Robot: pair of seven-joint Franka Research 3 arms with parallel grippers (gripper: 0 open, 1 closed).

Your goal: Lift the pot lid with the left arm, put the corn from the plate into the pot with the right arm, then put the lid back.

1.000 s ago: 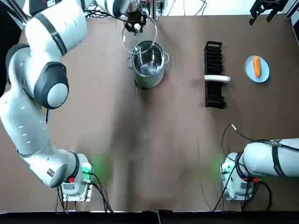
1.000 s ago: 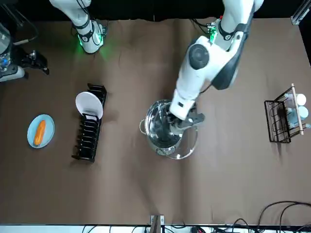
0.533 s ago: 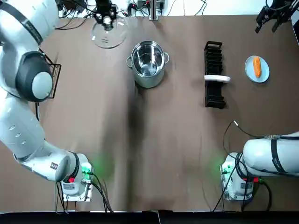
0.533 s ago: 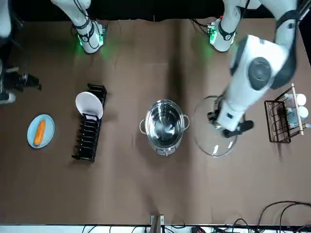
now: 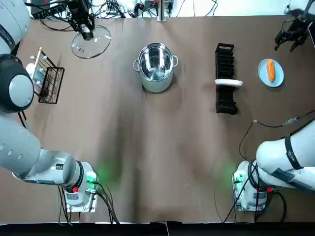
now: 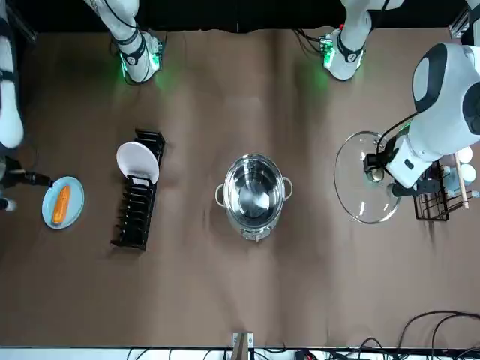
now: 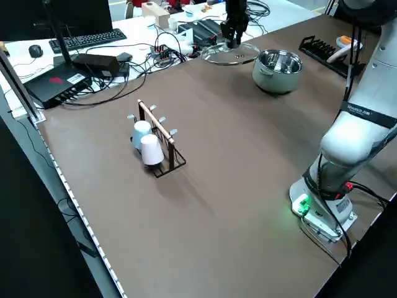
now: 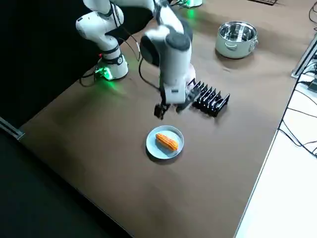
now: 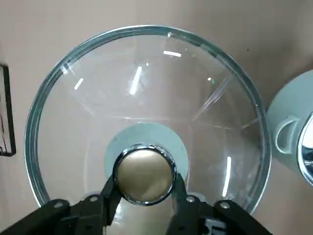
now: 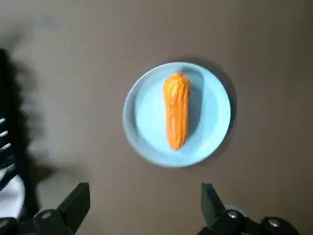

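Only a sliver of the pot [image 9: 299, 128] shows at the edge of the left wrist view. Beside the pot, the fingertips of the left gripper [image 9: 145, 182] vanish under the knob [image 9: 145, 169] of the pot lid [image 9: 146, 83]; whether the lid touches the table [image 9: 39, 19] cannot be told. Far from the pot, the front view's edge crops the right gripper [image 6: 13, 187], and the dish rack [image 10: 9, 166] is blurred in the right wrist view.

The round clear glass lid [image 5: 91, 43] is off the pot, held level by its brass-coloured knob [image 9: 145, 172] in the left hand [image 9: 145, 185]. The shiny steel two-handled pot [image 5: 155, 66] stands upright, open and empty on the worktop [image 5: 162, 147]. The orange corn cob [image 5: 270, 70] lies on a small pale blue plate [image 5: 263, 77], well apart from the pot.
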